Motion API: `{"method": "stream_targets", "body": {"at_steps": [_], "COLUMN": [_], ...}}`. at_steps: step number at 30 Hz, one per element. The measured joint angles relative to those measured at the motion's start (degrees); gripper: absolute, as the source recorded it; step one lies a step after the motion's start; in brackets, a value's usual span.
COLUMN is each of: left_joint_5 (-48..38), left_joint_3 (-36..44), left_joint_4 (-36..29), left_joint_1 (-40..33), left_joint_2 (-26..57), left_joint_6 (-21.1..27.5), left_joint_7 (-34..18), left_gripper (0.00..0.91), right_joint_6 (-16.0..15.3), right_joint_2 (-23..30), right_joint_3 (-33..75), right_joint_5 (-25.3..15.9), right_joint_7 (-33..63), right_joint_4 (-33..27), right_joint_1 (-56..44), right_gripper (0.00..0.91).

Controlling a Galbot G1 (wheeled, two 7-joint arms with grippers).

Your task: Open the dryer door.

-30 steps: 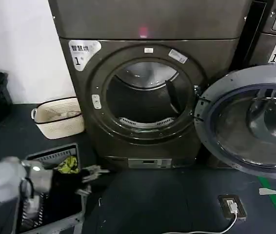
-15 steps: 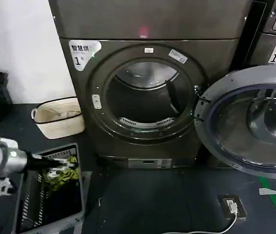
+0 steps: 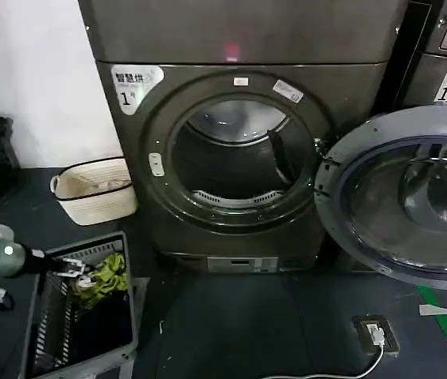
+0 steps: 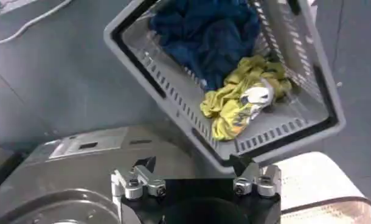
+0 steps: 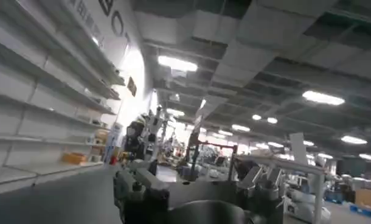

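Door already wide open, task looked done.
I held my empty left gripper (image 3: 72, 267), fingers spread, above the laundry basket (image 3: 125, 316), well apart from the dryer door (image 3: 405, 197); right gripper's (image 5: 197, 189) opening I couldn't tell.

The dryer door (image 3: 401, 197) has a matt grey plastic inner face around dark, glossy domed glass that catches reflections. The dryer (image 3: 239, 150) wears a smooth, satin bronze-grey metal skin, and its drum (image 3: 235, 150) looks like bright bare metal inside. On the floor (image 3: 247, 324), a dull dark surface, sits a slatted grey plastic laundry basket (image 4: 173, 103) holding soft crumpled cloth (image 4: 240, 100), blue and yellow-green. Beside the machine stands a cream basket (image 3: 93, 189) of coarse woven rope.
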Motion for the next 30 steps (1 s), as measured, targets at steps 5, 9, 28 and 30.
{"method": "stream_targets", "body": {"at_steps": [5,9,28,30], "left_joint_5": [0.85,0.84,-0.03,-0.25], "left_joint_3": [0.14,0.49,0.68,0.67], "left_joint_4": [1.25,1.12,-0.17,-0.18], "left_joint_1": [0.45,0.71,0.84,0.84], "left_joint_2": [-0.75,-1.12,-1.72,-1.72], "left_joint_6": [0.02,0.04,0.05,0.05], "left_joint_7": [-0.05,-0.04,1.69,1.66], "left_gripper": [0.907,0.907,0.907,0.907], "right_joint_6": [0.32,0.44,2.20,2.20], "right_joint_2": [0.04,0.06,0.84,0.90], "right_joint_3": [-0.34,-0.53,-0.99,-1.03], "right_joint_5": [-0.01,-0.08,-0.26,-0.27], "right_joint_7": [0.29,0.28,-0.64,-0.65], "right_joint_4": [-0.10,-0.13,0.01,0.01], "right_joint_1": [-0.17,-0.14,0.18,0.20], "right_gripper": [0.907,0.907,0.907,0.907]}}
